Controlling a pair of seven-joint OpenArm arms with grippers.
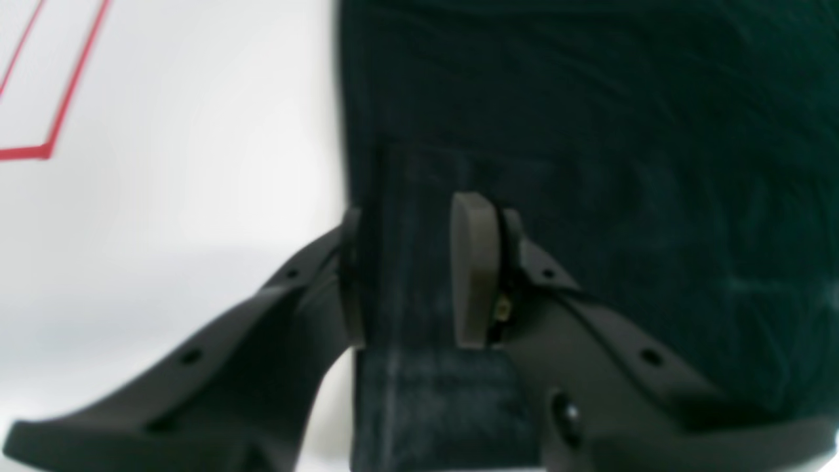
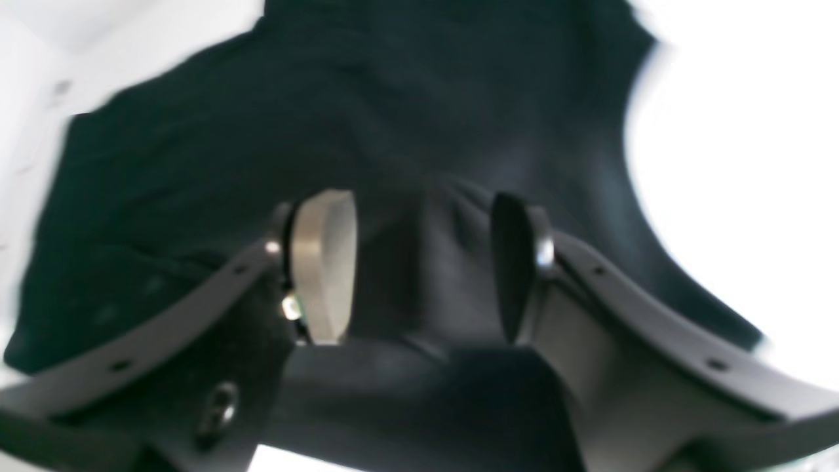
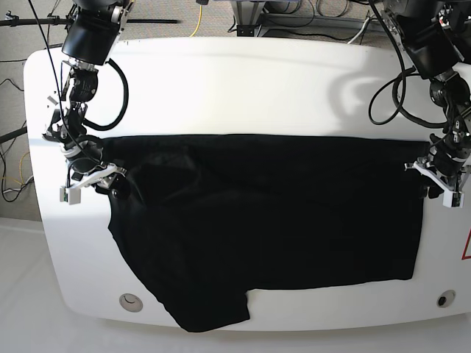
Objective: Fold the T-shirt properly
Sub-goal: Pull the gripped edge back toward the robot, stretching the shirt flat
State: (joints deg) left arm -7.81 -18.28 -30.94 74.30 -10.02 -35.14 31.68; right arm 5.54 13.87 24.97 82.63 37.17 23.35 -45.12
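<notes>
Now both grippers parted over the T-shirt (image 3: pixel 280 220).
Left gripper (image 1: pixel 409 282) and right gripper (image 2: pixel 423 269) straddle cloth, jaws apart, gripping nothing.

The place looked like a robotics lab or test room. A white table (image 3: pixel 243 81) with rounded corners stood on grey carpet (image 3: pixel 15 37), with two black robot arms mounted at its far corners, loose cables (image 3: pixel 118 81) looping from them and more wiring, one lead yellow, trailing on the floor beyond the far edge. Red tape lines (image 1: pixel 65 98) marked the tabletop near its right edge.
</notes>
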